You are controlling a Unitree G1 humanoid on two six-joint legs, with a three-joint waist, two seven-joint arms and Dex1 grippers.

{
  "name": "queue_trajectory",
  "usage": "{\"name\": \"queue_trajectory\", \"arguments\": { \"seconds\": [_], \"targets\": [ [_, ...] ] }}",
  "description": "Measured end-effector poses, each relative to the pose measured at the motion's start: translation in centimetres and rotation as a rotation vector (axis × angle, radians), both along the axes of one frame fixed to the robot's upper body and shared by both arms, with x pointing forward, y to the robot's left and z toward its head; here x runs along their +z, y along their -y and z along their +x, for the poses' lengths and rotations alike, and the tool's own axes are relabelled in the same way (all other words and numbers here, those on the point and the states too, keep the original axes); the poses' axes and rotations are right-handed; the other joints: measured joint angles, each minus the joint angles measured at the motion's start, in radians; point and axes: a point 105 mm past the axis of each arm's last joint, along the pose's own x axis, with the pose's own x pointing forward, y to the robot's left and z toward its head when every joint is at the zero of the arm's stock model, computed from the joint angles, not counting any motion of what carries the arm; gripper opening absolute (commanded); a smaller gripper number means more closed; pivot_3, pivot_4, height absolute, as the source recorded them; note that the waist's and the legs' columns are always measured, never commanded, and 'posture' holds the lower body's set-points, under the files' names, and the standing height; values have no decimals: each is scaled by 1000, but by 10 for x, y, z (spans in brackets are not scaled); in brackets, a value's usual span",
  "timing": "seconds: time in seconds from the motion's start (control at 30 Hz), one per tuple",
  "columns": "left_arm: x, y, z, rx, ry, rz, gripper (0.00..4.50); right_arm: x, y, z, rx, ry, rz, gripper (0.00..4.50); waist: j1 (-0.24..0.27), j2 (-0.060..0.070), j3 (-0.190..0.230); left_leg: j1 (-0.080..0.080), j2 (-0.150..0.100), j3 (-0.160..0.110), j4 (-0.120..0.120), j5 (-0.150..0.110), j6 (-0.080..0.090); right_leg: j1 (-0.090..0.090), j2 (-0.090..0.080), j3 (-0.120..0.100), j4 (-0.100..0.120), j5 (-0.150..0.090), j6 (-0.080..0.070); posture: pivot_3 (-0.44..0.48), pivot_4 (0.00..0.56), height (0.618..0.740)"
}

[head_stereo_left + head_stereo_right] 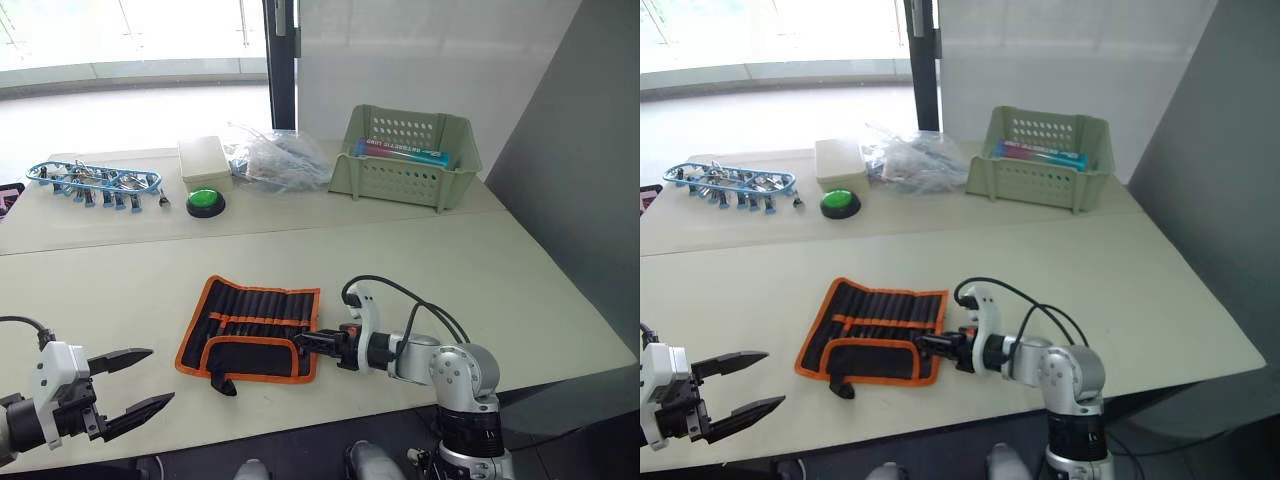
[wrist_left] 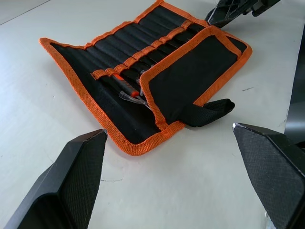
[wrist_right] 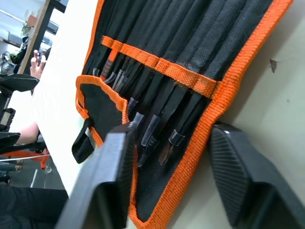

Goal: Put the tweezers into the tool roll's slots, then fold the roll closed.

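Observation:
The tool roll (image 1: 252,322) lies open on the table near its front edge, with its lower flap (image 2: 190,76) folded up over the bottom of the slots (image 3: 190,43). Several black tweezers (image 3: 148,136) sit in the slots, their ends poking out under the orange stripe (image 3: 167,69). The short strap (image 1: 222,383) hangs off the front. My right gripper (image 1: 305,342) is open at the roll's right edge, one finger (image 3: 112,171) over the flap and the other on the bare table. My left gripper (image 1: 135,385) is open, low and to the left of the roll, pointing at it.
At the back stand a pale green basket (image 1: 455,150) holding a box, a clear plastic bag (image 1: 275,158), a beige box (image 1: 203,160), a green button (image 1: 205,203) and a blue-framed clothes hanger with clips. A person's hand (image 3: 35,67) shows beyond the table.

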Motion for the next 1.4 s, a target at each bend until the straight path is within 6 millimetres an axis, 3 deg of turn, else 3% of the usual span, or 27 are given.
{"name": "queue_trajectory", "arguments": {
  "seconds": [0.13, 0.47, 0.7, 0.93, 1.2, 1.4],
  "targets": [
    [0, 2, 2, -3, 5, -2, 4500, 1, 0, 1, -3, 1, 12, 52, -1, 0, 0, 1, 0, 0, 0, 0, 0, 0, 0, 0, 0, 0, 0, 0, 150, 736],
    [-6, 4, 4, -4, -2, 10, 4500, 3, 9, 9, -47, -19, 70, 52, -1, 0, 0, 2, 0, 0, 1, 0, 0, 2, 0, 0, 0, -3, -6, 0, 150, 736],
    [-13, 5, 9, 3, -16, 4, 4500, 11, 49, 29, -128, 11, 10, 52, 14, 0, 0, 0, -1, 0, 1, 0, 0, 1, 0, 0, 0, 0, 0, 0, 150, 736],
    [-15, 10, 14, -9, -8, 4, 4500, 22, 60, 39, -127, 33, -33, 52, 13, 4, 2, -1, -1, 0, -1, 0, 0, 0, 0, 0, 0, 0, 1, 0, 150, 736],
    [-18, 13, 14, -21, -3, 0, 4500, 53, 11, 39, -68, 77, 14, 52, 10, 4, 3, -2, 0, 0, -1, 0, 0, -2, 1, 0, 1, 0, 1, 0, 150, 736],
    [-18, 13, 13, -19, -5, 1, 4500, 53, -14, 33, -70, 82, -20, 52, 14, 5, 2, -8, 0, 0, -1, 0, 0, -8, 0, 0, 2, 1, 0, 0, 150, 736]
  ]
}}
